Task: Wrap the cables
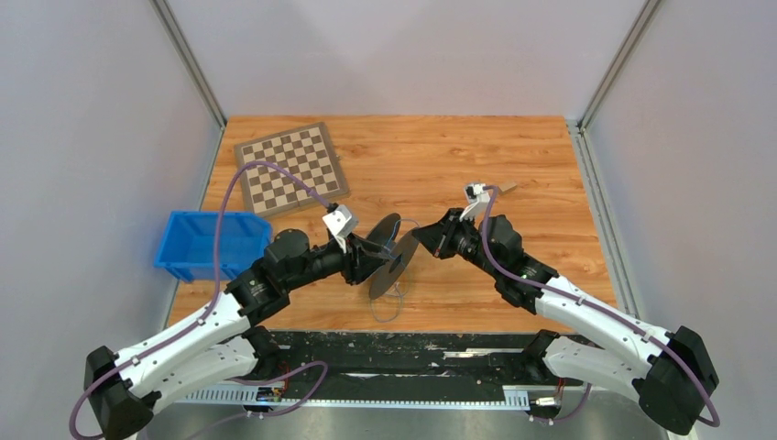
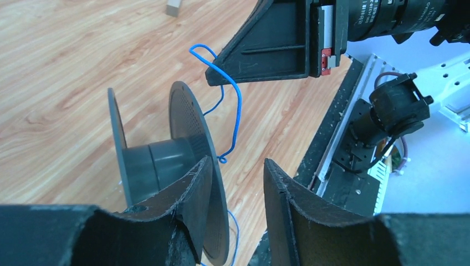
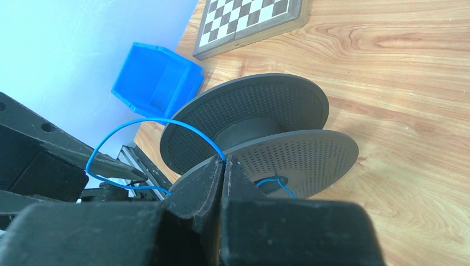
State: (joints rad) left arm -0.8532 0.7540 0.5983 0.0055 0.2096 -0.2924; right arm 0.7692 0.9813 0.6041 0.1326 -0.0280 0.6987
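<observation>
A dark grey two-disc spool stands on edge at mid-table. The thin blue cable arcs from the spool's near disc up to my right gripper, which is shut on it; the cable comes out at the pinched fingertips of this gripper. More cable lies in a loose loop on the wood below the spool. My left gripper is open beside the spool. Both fingers stand apart from the discs.
A chessboard lies at the back left. A blue bin sits at the table's left edge. A small wooden block lies behind the right arm. A black strip runs along the near edge.
</observation>
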